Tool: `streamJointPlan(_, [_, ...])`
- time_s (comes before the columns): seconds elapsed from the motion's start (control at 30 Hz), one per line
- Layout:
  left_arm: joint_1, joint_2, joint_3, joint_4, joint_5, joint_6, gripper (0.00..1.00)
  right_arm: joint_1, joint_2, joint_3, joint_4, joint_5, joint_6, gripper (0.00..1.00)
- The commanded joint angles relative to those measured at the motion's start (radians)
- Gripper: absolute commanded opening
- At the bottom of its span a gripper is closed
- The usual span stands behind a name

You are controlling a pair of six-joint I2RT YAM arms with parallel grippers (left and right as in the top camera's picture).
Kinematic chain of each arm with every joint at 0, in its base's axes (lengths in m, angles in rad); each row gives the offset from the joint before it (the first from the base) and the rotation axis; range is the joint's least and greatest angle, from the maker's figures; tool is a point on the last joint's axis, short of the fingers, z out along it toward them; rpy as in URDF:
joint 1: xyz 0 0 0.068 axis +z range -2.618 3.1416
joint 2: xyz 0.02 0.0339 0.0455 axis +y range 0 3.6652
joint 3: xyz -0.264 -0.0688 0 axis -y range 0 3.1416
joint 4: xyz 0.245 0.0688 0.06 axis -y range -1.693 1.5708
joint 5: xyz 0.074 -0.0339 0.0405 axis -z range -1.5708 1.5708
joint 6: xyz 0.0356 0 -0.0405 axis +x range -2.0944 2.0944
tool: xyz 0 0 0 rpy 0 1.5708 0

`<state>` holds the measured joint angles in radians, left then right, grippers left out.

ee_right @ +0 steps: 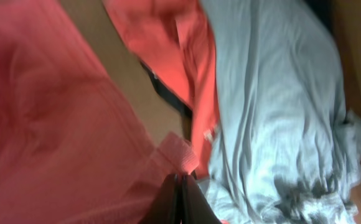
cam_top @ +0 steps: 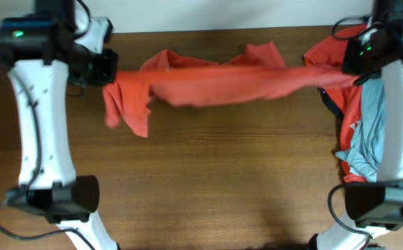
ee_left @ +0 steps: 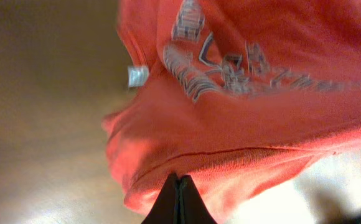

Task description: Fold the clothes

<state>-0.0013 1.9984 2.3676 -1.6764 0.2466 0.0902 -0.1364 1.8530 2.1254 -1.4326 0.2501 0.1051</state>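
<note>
We have one orange-red T-shirt (cam_top: 229, 85) stretched taut between both arms, across the far side of the counter (cam_top: 208, 180). Our left end effector (ee_left: 178, 183) is pinched fully closed on the shirt's edge, and our right end effector (ee_right: 180, 183) is clamped tight on a corner of its fabric. Both bites look shallow, so we judge that any harder pull apart could slip the cloth free. The right end hangs beside the heaped grey-blue T-shirt (cam_top: 369, 125) and a second orange-red shirt (cam_top: 352, 114), and lowering there could drag them along.

T-shirt (ee_left: 261, 143) lettering (ee_left: 230, 68) blurred, unreadable
</note>
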Motion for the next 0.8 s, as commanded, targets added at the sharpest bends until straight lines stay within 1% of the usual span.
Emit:
streamJointPlan(0.0, [0.027, 0.026, -0.17, 0.003, -0.055, 0.014, 0.0, -0.039, -0.004, -0.096, 0.006, 0.182, 0.003, 0.04])
streamJointPlan(0.13, [0.019, 0.04, -0.336, 0.029, -0.031, 0.017, 0.0, -0.057, -0.004, -0.189, 0.011, 0.182, 0.003, 0.04])
streamJointPlan(0.27, [-0.007, 0.041, -0.49, 0.067, 0.059, 0.026, 0.0, -0.099, -0.004, -0.243, 0.011, 0.185, 0.004, 0.04])
streamJointPlan(0.43, [-0.063, 0.041, -0.581, 0.041, 0.185, 0.086, 0.0, -0.169, -0.005, -0.244, 0.011, 0.179, 0.009, 0.04])
streamJointPlan(0.53, [-0.116, 0.041, -0.626, 0.018, 0.182, 0.122, 0.01, -0.203, -0.005, -0.244, 0.011, 0.169, 0.042, 0.04])
streamJointPlan(0.57, [-0.129, 0.041, -0.637, 0.019, 0.175, 0.122, 0.06, -0.209, -0.005, -0.244, 0.012, 0.166, 0.042, 0.04])
streamJointPlan(0.6, [-0.143, 0.041, -0.646, 0.025, 0.169, 0.121, 0.45, -0.213, -0.005, -0.244, 0.015, 0.159, 0.042, 0.04])
streamJointPlan(0.63, [-0.152, 0.041, -0.653, 0.034, 0.167, 0.121, 0.67, -0.214, -0.005, -0.244, 0.019, 0.149, 0.042, 0.04])
streamJointPlan(0.7, [-0.161, 0.041, -0.656, 0.045, 0.168, 0.121, 0.7, -0.212, -0.005, -0.244, 0.023, 0.146, 0.042, 0.04])
streamJointPlan(0.73, [-0.164, 0.041, -0.656, 0.047, 0.168, 0.119, 0.77, -0.211, -0.005, -0.244, 0.027, 0.146, 0.042, 0.04])
streamJointPlan(0.77, [-0.163, 0.041, -0.656, 0.046, 0.164, 0.114, 0.81, -0.211, -0.005, -0.244, 0.029, 0.146, 0.042, 0.04])
